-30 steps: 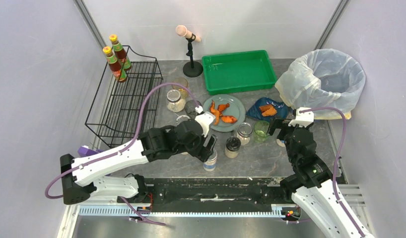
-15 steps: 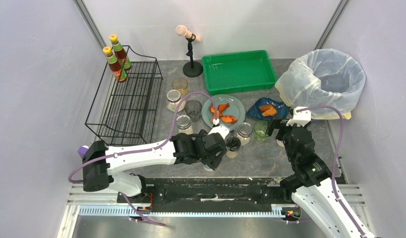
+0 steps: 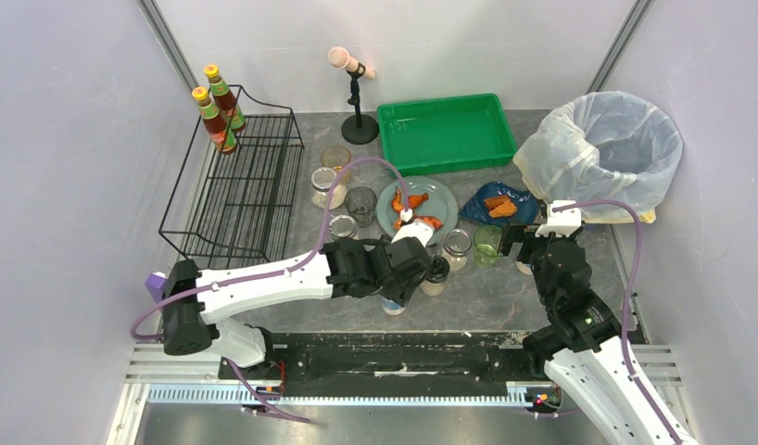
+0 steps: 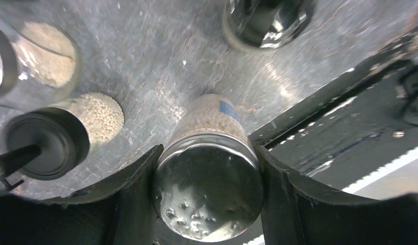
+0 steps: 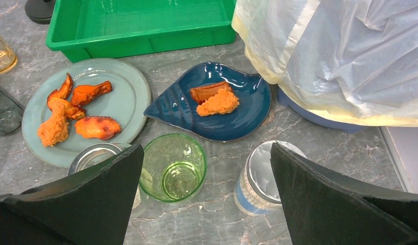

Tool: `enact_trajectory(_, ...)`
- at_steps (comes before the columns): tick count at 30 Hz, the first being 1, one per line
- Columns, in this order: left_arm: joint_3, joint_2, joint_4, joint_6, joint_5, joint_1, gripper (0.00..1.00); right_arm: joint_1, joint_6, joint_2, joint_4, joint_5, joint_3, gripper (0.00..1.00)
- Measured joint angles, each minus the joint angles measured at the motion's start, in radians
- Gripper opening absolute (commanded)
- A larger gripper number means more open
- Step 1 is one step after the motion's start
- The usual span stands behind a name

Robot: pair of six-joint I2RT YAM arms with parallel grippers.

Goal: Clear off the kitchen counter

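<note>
The kitchen counter [image 3: 486, 297] is dark grey stone-look and carries jars, glasses and dishes. My left gripper [image 3: 394, 289] stands over a jar of pale beads with a silver lid [image 4: 209, 191] near the counter's front rail. Both fingers [image 4: 135, 199] press the lid's sides, and the jar's base is just off the counter [image 4: 161, 56]. My right gripper [image 3: 521, 243] is open and empty, hovering above a green glass [image 5: 172, 167] and a blue-labelled silver-lidded jar [image 5: 265, 176], which lie between its jaws [image 5: 206, 153].
A grey plate of fried chicken [image 3: 417, 211], a blue dish with food [image 3: 499, 204], a green tray [image 3: 445, 133], a bagged bin [image 3: 602, 148], a wire rack [image 3: 232, 190] with two sauce bottles, a black-lidded jar [image 3: 435, 271] and several more jars and glasses.
My left arm moved down slightly over the jar by the front rail, and its jaws now sit around the lid. The right arm stayed still.
</note>
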State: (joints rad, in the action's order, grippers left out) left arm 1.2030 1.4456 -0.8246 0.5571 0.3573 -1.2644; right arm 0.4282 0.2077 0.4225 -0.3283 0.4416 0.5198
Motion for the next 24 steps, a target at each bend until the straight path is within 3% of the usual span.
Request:
enact_trajectory(5, 0.263, 0.002, -0.132, -0.016, -0.002, 0.009, 0.36, 0.0, -0.014, -0.016, -0.003, -0.005, 0.008, 0.98)
enact_trajectory(10, 0.534, 0.003, -0.211, -0.051, -0.026, 0.093, 0.35, 0.0, -0.022, -0.031, -0.004, -0.017, 0.018, 0.98)
enact_trajectory(14, 0.663, 0.003, -0.279, -0.087, -0.045, 0.238, 0.35, 0.0, -0.032, -0.031, -0.005, -0.031, 0.034, 0.98)
enact_trajectory(24, 0.88, 0.005, -0.441, -0.209, -0.036, 0.742, 0.35, 0.0, -0.086, -0.03, -0.005, -0.055, 0.061, 0.98)
